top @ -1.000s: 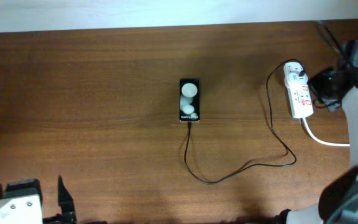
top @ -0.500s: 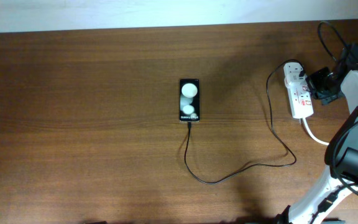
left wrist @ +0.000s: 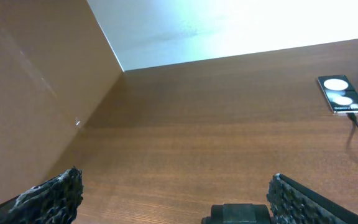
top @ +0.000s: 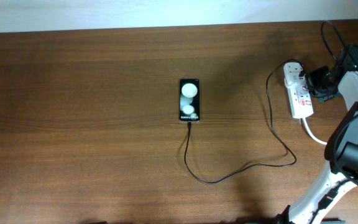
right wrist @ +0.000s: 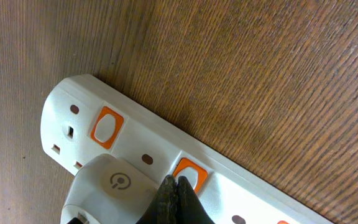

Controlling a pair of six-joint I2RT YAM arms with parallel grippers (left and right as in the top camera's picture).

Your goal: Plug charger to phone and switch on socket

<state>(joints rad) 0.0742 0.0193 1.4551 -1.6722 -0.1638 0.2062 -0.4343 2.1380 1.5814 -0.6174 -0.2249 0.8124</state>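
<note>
The phone (top: pixel 190 99) lies at the table's middle with two white blobs on its face; it also shows in the left wrist view (left wrist: pixel 341 94). The charger cable (top: pixel 241 169) runs from the phone's lower end in a loop to the white adapter (top: pixel 294 70) on the socket (top: pixel 299 94) at the right. My right gripper (right wrist: pixel 178 186) is shut, its tips pressed on an orange-framed switch (right wrist: pixel 190 175) of the socket (right wrist: pixel 241 186), beside the adapter (right wrist: pixel 107 190). In the overhead view it (top: pixel 319 83) sits at the socket's right side. My left gripper (left wrist: pixel 173 193) is open and empty, raised high, outside the overhead view.
The socket's thick white cord (top: pixel 319 137) trails toward the right edge. The right arm (top: pixel 353 143) stands along the right edge. A pale wall (left wrist: pixel 229 25) borders the table's far side. Another orange switch (right wrist: pixel 106 127) is near the socket's end.
The left arm has left the overhead view's bottom left corner. The right arm swung and its gripper came in against the socket's right side, onto a switch.
</note>
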